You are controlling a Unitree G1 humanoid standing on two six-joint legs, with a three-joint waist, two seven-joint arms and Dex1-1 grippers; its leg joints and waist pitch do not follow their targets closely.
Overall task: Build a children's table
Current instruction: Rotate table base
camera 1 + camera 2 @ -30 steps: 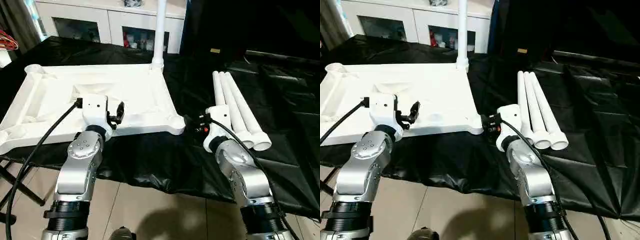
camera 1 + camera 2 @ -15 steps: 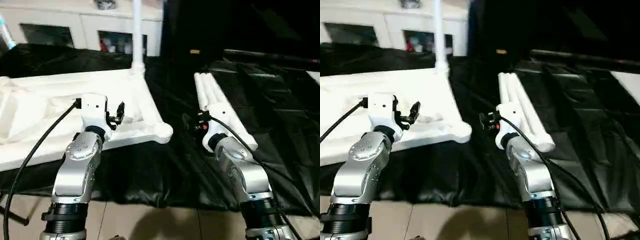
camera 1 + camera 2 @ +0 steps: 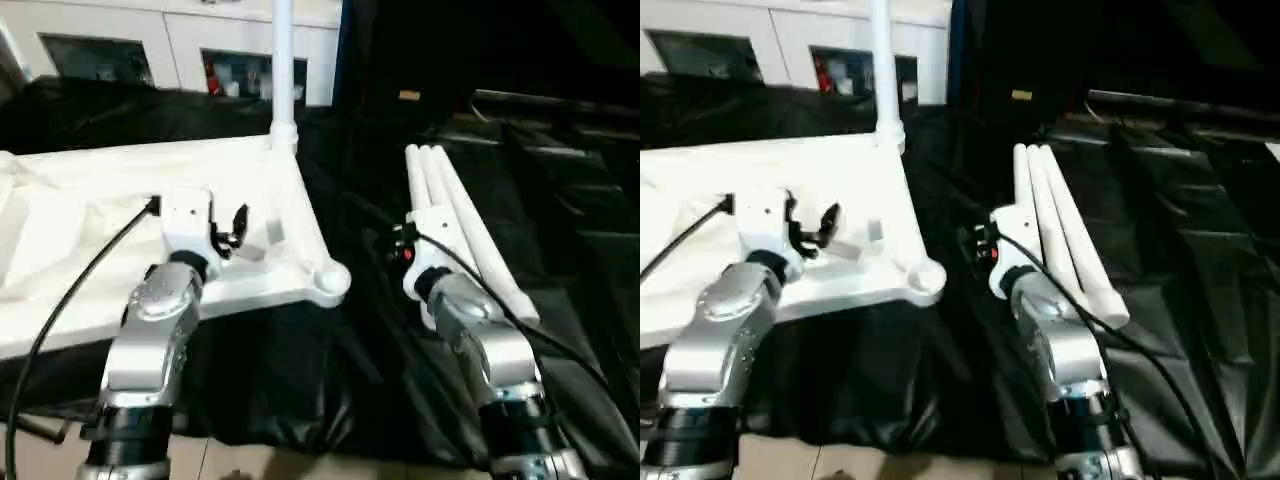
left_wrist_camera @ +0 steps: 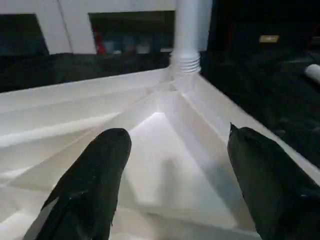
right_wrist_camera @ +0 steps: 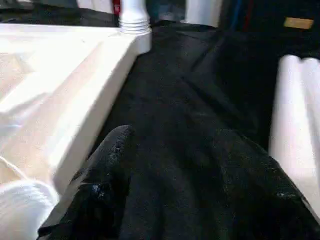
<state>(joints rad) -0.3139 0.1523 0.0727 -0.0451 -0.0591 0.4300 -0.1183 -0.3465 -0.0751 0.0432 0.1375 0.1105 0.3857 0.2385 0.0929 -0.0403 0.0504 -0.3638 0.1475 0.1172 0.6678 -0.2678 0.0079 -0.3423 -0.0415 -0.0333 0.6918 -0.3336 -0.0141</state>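
- The children's table top (image 3: 90, 215) lies upside down on a black cloth (image 3: 560, 200), its ribbed underside and rim facing up
- One leg (image 3: 283, 60) stands upright, screwed into the far corner socket of the top on the robot's right side; its threaded collar shows in the left wrist view (image 4: 186, 62)
- The near corner socket (image 3: 328, 283) on that same side is empty, a round boss at the rim's corner
- Three loose legs (image 3: 462, 225) lie side by side on the cloth, touching one another, to the right of the top and apart from it
- The left hand (image 3: 232, 228) hovers over the underside of the top near its right-hand rim, fingers spread wide with nothing between them; in the wrist view its fingers (image 4: 102, 165) frame the bare white ribs
- The right hand (image 3: 393, 247) is over the black cloth, in the gap between the top's rim and the loose legs, just beside the legs; its fingers (image 5: 107, 165) stand apart and grip nothing
- A white cabinet (image 3: 130, 45) with glass doors stands behind the tabletop
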